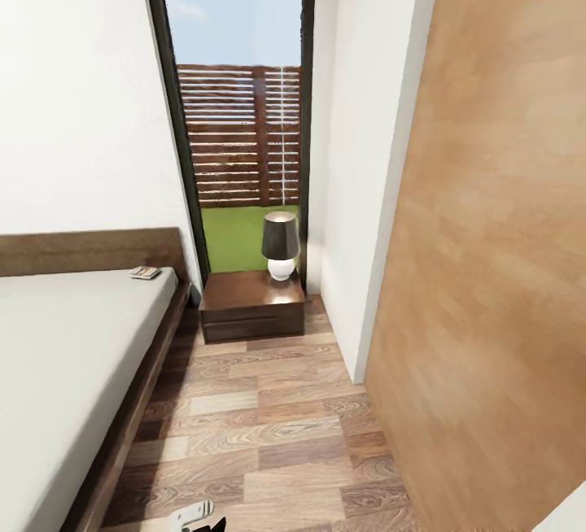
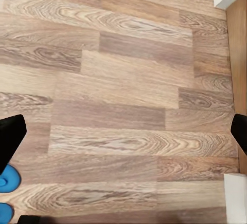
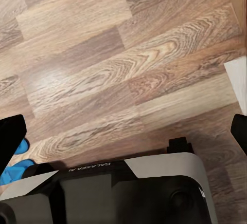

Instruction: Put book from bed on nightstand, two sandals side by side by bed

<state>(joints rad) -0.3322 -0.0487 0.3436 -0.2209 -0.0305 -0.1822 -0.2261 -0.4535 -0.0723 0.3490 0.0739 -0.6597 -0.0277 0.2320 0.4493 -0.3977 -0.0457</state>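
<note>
Book (image 1: 146, 273) lies on bed (image 1: 65, 353), far from left claw (image 2: 123, 131).

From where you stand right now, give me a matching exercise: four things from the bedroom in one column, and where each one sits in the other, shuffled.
Things:
1. book
2. lamp
3. nightstand
4. fence

Places:
A. outside, beyond the grass
B. on the mattress, near the headboard
C. on the floor beside the bed, under the window
D. on the nightstand's top

Pairs: 1-B, 2-D, 3-C, 4-A
</note>
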